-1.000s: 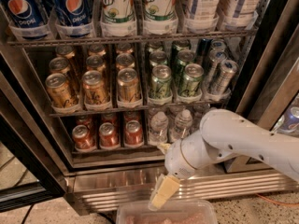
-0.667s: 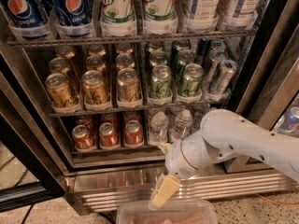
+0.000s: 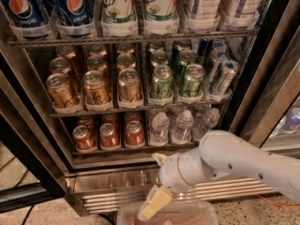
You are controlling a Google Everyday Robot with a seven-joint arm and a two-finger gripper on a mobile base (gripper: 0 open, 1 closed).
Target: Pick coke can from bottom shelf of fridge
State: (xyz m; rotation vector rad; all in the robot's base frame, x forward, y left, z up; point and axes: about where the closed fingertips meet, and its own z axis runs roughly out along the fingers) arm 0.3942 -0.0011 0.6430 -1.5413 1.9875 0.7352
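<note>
Inside open fridge: coke can upright on bottom shelf, left lanes, untouched. Gripper low, nearer, below-right of can, fingers spread, empty. Yet to do: reach, grasp, lift.

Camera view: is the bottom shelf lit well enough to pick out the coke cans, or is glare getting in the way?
Camera view: the bottom shelf is dim, yet the three front coke cans show plainly red; bright glare falls only on the ribbed base panel; the end effector hangs well lit before that panel, below the shelf.
</note>
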